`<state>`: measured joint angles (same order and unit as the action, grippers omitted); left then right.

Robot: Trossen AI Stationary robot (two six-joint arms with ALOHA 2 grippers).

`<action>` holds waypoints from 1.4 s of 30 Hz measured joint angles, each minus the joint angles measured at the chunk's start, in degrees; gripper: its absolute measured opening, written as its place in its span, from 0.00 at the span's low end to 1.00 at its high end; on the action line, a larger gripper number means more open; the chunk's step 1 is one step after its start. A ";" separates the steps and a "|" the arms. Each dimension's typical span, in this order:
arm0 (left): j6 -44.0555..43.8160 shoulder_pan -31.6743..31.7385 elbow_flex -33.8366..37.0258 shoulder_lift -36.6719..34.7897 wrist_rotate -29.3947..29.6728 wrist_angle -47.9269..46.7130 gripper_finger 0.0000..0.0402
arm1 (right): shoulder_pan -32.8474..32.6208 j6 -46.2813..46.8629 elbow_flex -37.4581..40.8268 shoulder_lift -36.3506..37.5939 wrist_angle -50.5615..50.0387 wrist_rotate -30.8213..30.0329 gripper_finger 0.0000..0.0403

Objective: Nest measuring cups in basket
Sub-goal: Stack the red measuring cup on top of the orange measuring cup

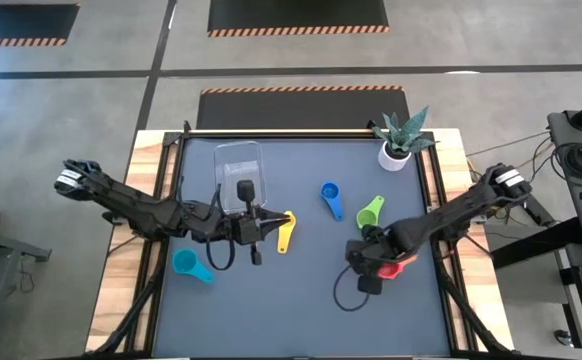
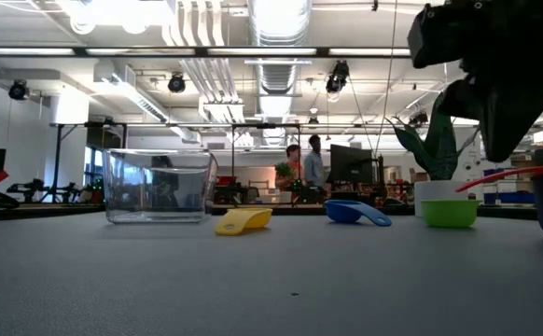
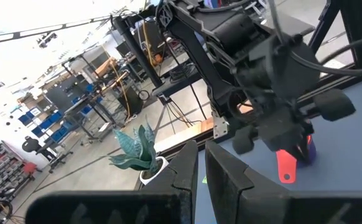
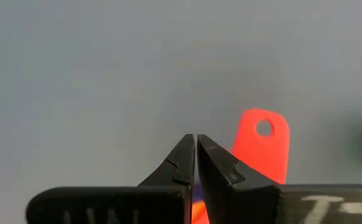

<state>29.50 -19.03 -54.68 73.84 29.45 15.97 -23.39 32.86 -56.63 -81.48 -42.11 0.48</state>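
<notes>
the right tool (image 4: 195, 144) hangs just above the surface (image 1: 301, 300) with its fingers pressed together and nothing between them; the red cup (image 4: 263, 152) lies right beside its tips, handle pointing away. the left tool (image 1: 255, 238) is also shut and empty, near the front end of the clear basket (image 1: 239, 172), high above the yellow cup (image 1: 286, 232). blue cup (image 1: 331, 198) and green cup (image 1: 371, 211) lie mid-surface, the teal cup (image 1: 187, 264) to the left front, all outside the basket.

these cups look light, stiff and slick; the flat handle seems the safest place to pinch, since a bowl may skate away.

the left wrist view shows a purple cup (image 3: 309, 148) tucked under the right arm, hidden from above. the low view shows the basket holds no cup.
</notes>
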 joint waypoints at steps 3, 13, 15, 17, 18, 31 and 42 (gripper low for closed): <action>0.02 0.00 0.00 0.00 -0.02 0.05 0.03 | 0.20 -2.76 -2.49 -3.07 -2.46 -0.01 0.02; 1.07 0.00 0.00 0.02 -0.11 1.05 0.03 | 0.56 -8.62 -10.55 -11.99 -14.59 -2.11 0.02; 1.07 0.00 0.00 0.02 -0.11 1.02 0.03 | 0.60 -8.90 -10.81 -12.41 -15.03 -2.31 0.02; 1.07 0.00 0.00 0.02 -0.11 1.03 0.03 | 0.72 -8.89 -10.58 -12.38 -14.99 -2.61 0.02; 1.07 0.00 0.00 0.02 -0.11 1.05 0.03 | 0.90 -8.67 -10.33 -12.29 -15.05 -2.61 0.02; 1.09 0.00 0.00 0.02 -0.09 1.04 0.03 | 3.37 -5.83 -8.07 -7.38 -16.34 -4.06 0.02; 1.37 -0.02 0.00 0.02 -0.06 1.11 0.03 | 3.58 -7.44 -7.35 -6.70 -11.14 -3.59 0.02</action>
<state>30.86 -19.05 -54.68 73.87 29.39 17.08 -19.81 25.41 -63.98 -88.18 -53.25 -3.11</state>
